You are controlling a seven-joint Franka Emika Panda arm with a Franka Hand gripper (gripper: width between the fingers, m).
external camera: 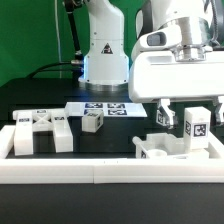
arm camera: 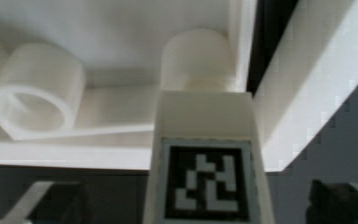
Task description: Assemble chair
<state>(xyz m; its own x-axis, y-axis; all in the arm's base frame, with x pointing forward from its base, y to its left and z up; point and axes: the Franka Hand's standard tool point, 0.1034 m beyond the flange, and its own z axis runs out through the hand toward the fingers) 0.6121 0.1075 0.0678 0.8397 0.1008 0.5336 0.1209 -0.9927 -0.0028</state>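
My gripper (external camera: 193, 116) hangs at the exterior view's right, open, its fingers (external camera: 166, 116) on either side of an upright white chair post with a marker tag (external camera: 197, 127). In the wrist view the tagged post (arm camera: 206, 150) runs between the two dark fingertips (arm camera: 345, 200), with a gap on each side. The gripper (arm camera: 194, 208) does not touch it. The post's square far end meets a bigger white chair part (arm camera: 87, 120) that has a curved wall (arm camera: 34, 90). That part lies under the post in the exterior view (external camera: 160, 149).
Two chunky white chair parts (external camera: 40, 131) lie at the exterior view's left. A small tagged block (external camera: 93, 121) stands mid-table. The marker board (external camera: 100, 107) lies behind it. A long white border rail (external camera: 110, 166) runs along the front. The robot base (external camera: 104, 50) stands at the back.
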